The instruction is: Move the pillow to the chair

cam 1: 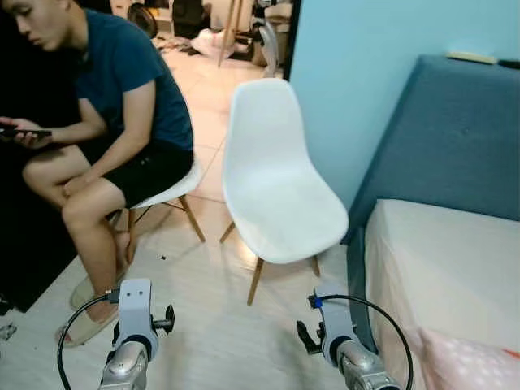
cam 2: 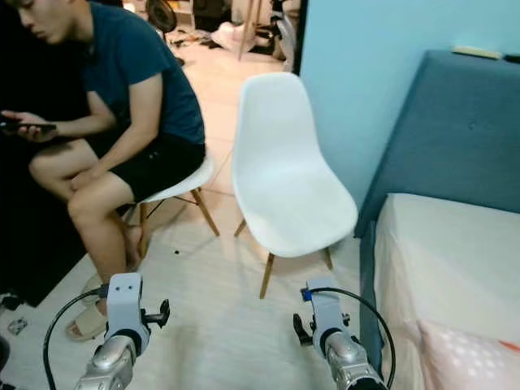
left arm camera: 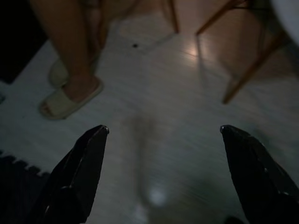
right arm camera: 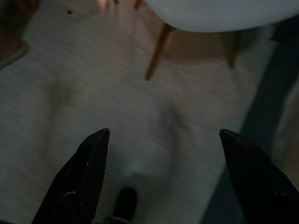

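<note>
Head cam: pink pillow (cam 1: 471, 364) on bed (cam 1: 443, 268) beside empty chair (cam 1: 280, 187); wrist cams: left gripper (left arm camera: 162, 133) & right gripper (right arm camera: 163, 135) fingers spread over floor.

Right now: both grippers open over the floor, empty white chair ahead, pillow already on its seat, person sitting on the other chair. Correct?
One thing is wrong: the pillow is not on the seat. The left eye view shows it lying on the bed, at the robot's right. The white chair is empty. The rest holds: left gripper and right gripper are open over the floor, and the person sits on the other chair.
</note>
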Robot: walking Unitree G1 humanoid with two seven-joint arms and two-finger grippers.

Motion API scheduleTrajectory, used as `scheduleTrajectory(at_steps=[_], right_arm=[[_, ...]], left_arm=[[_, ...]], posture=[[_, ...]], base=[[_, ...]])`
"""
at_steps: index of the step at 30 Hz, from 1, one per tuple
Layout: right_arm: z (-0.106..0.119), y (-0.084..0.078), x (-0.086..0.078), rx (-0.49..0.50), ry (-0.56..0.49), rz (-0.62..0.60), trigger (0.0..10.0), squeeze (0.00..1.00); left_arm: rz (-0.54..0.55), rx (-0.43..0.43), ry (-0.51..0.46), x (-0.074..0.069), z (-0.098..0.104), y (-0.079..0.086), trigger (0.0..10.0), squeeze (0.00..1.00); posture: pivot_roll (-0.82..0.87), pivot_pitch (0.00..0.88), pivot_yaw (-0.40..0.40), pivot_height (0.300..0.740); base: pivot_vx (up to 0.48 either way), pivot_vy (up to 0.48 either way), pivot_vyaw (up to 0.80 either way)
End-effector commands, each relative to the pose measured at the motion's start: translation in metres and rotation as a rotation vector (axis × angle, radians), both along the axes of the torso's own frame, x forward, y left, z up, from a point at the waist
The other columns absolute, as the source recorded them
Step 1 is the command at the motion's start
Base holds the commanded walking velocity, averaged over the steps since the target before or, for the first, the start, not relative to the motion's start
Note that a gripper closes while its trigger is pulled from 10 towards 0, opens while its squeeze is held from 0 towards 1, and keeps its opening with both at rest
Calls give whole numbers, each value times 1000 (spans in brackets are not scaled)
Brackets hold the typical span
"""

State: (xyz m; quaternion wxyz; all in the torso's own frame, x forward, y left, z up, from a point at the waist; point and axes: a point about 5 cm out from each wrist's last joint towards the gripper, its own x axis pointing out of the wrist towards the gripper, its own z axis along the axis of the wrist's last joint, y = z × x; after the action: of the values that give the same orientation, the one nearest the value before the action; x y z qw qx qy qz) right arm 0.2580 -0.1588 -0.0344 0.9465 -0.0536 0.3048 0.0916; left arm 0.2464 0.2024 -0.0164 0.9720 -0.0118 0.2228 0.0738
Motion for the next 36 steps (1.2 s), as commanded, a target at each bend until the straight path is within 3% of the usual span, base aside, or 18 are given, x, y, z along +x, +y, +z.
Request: scheduleTrajectory(at_steps=[1, 6, 20, 36], right_arm=[[1, -4, 0, -2, -8, -15, 10000, 0], [1, -6, 1, 10, -9, -36, 10000, 0], [-1, -9, -2, 4, 1, -62, 10000, 0], [-4, -10, -6, 0, 21, -82, 10000, 0]], left_arm=[[-6, -1, -11, 2, 2, -1, 10000, 0], [-7, 1, -12, 3, 3, -1, 10000, 0], [-20, 10, -8, 3, 3, -1, 10000, 0], [-34, -1, -9, 5, 3, -3, 10000, 0]], posture=[[58, 64, -38, 740], [58, 66, -37, 740], [57, 67, -35, 740], [56, 71, -29, 740]], base=[[330, 0, 0], [319, 0, -195], [290, 0, -800], [196, 0, 0]])
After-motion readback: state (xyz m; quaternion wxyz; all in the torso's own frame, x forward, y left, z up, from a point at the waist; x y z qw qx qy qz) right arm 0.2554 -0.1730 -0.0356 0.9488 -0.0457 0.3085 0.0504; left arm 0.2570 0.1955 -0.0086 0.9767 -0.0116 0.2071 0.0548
